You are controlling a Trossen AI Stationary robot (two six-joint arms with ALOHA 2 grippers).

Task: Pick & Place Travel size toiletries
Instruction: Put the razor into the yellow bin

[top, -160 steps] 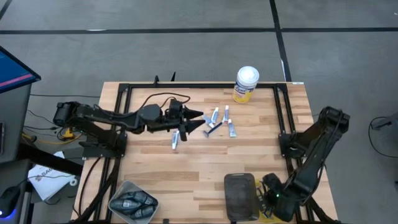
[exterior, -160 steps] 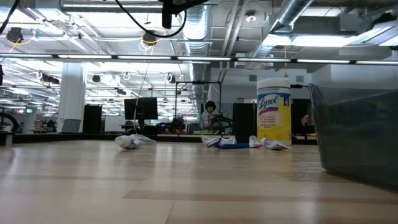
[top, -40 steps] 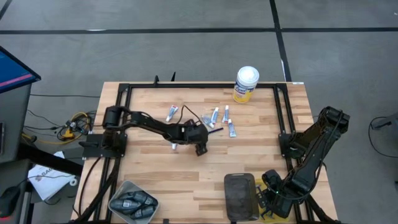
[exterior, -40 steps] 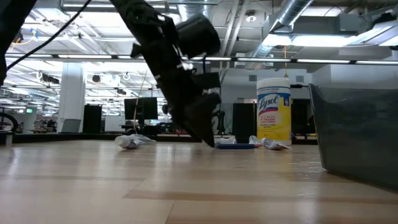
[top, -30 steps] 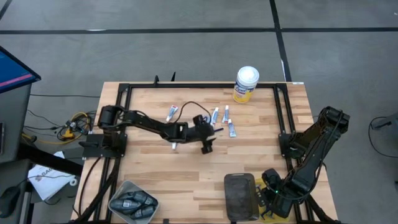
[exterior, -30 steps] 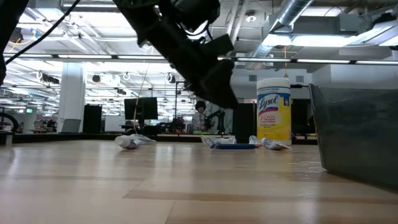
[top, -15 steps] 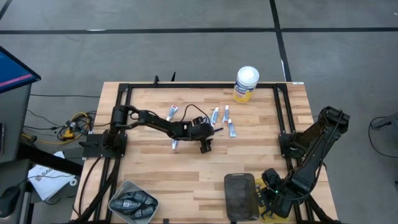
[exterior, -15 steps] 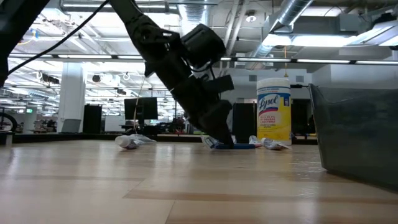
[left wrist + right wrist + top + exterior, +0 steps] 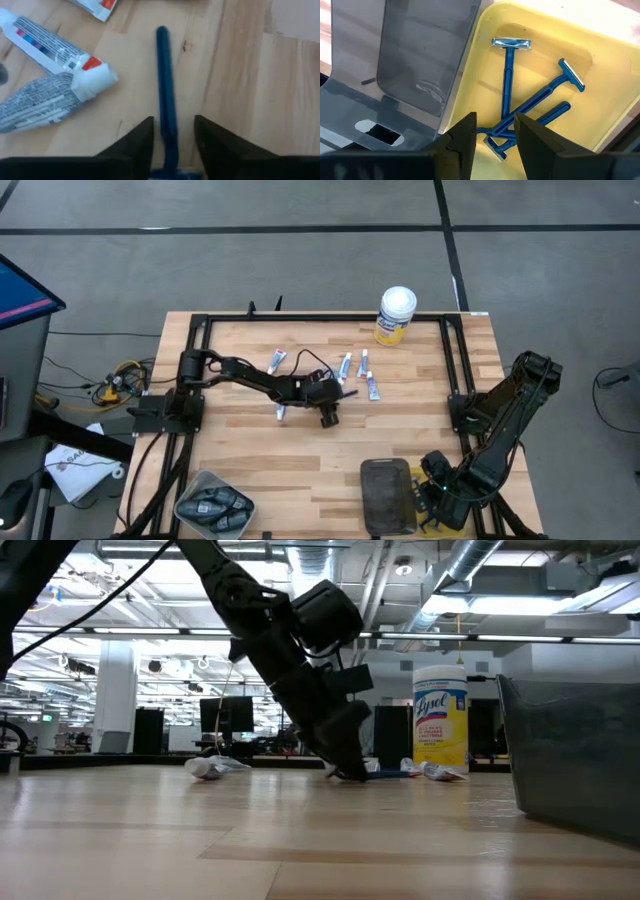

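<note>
On a pale wooden table [image 9: 250,455], the left gripper [image 9: 329,416] has reached out to the middle and is lowered onto a slim dark blue plastic razor [image 9: 166,118]. Its wrist camera shows the handle lying on the wood between the two dark fingers [image 9: 135,142], with a sliver of wood visible on each side. The jaws straddle the handle partly open and have not yet clamped it.

To do this step well, I would keep the handle centred in the gap, press the tips down to the wood, and close fully before lifting, since so thin a handle could slip or roll out. A white toothpaste tube with a red band [image 9: 61,49] and a crumpled grey-printed tube [image 9: 45,102] lie just beside the razor and should not be dragged along.

The right gripper [image 9: 492,142] waits at the near right corner, partly open and holding nothing, over a yellow tray [image 9: 600,70] containing blue razors [image 9: 509,75].

The razor's head is cut off at the wrist picture's edge. From above, the arm covers part of the razor, and in the low view the contact point is hard to make out.
</note>
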